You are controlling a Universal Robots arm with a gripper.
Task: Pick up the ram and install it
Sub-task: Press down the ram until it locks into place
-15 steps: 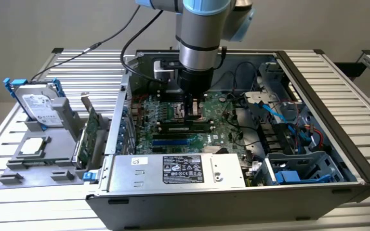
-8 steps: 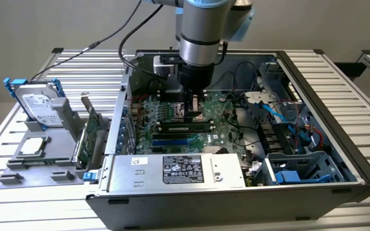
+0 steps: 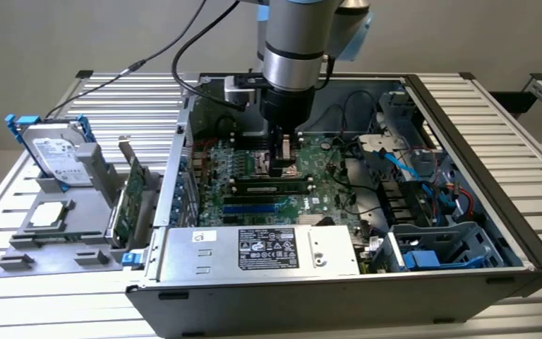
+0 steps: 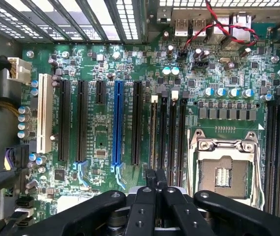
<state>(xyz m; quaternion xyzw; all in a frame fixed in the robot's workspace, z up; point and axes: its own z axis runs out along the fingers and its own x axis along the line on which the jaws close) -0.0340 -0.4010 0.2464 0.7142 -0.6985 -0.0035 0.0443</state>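
one arm: a single gripper (image 3: 285,167) hangs inside the open computer case (image 3: 485,176), low over the middle of the motherboard (image 4: 100,137).
hand state: in the wrist view the fingertips (image 4: 155,178) are drawn together. I see no stick between them, so I judge them closed on nothing, though a thin board held edge-on would be hard to spot.
the ram: the ram (image 3: 271,188) looks seated on edge in the bank of memory slots (image 4: 168,132), between the cpu socket (image 4: 223,169) and the blue slot (image 4: 117,128). Whether it is fully latched I cannot tell.
key relation: from the gripper the ram lies just toward the power-supply edge of the board - near, perhaps directly under the fingertips. The exterior view does not settle touching or apart.
long axis: the stick runs along the exterior view's left-right, parallel to the slots. In the wrist view the closed fingertips line up with the outermost slot of that bank, the one farthest from the socket.
task judgement: the pick-up looks done and the stick is in place - the work appears to be at the seating end.
outside the case: a hard drive (image 3: 59,152) and a green expansion card (image 3: 135,198) stand on the bench off the case's rear-panel edge, well apart from the gripper.
power supply: the power supply (image 3: 262,247) sits along the case's near edge.
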